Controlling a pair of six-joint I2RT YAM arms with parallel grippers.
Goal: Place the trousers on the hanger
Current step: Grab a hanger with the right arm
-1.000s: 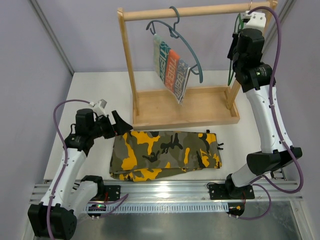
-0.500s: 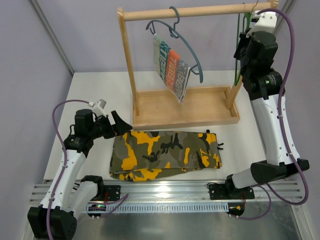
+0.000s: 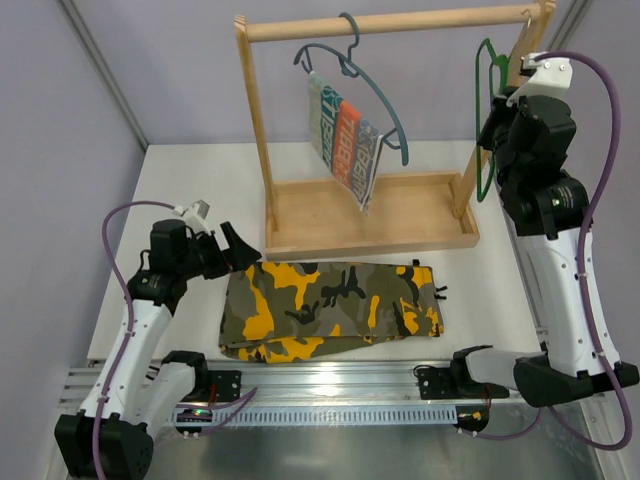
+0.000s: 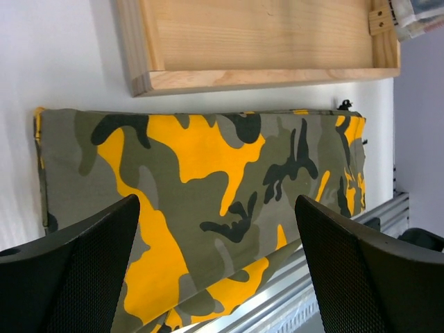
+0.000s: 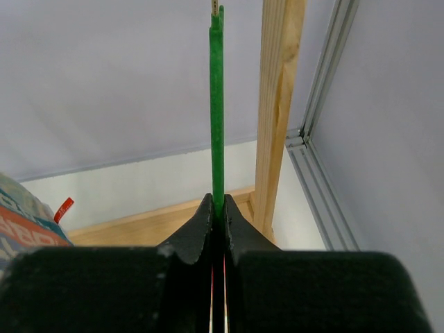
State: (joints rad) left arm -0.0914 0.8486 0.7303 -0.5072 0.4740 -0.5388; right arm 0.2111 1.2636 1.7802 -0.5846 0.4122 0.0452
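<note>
The camouflage trousers [image 3: 335,308] lie folded flat on the table in front of the wooden rack; they fill the left wrist view [image 4: 208,173]. My left gripper [image 3: 238,250] is open and empty at their left end, its jaws wide apart above the cloth [image 4: 216,202]. My right gripper [image 3: 503,108] is shut on the thin green hanger [image 3: 481,110] and holds it upright in the air beside the rack's right post. In the right wrist view the green wire [image 5: 217,104] rises straight out of the closed gripper [image 5: 218,208].
The wooden rack has a top rail [image 3: 390,22], two posts and a tray base [image 3: 400,215]. A blue-grey hanger [image 3: 385,105] with a striped cloth [image 3: 345,135] hangs from the rail. A metal rail [image 3: 330,385] runs along the near table edge.
My right arm has swung right, carrying the green hanger away from the top rail's end. My left arm has barely moved.
</note>
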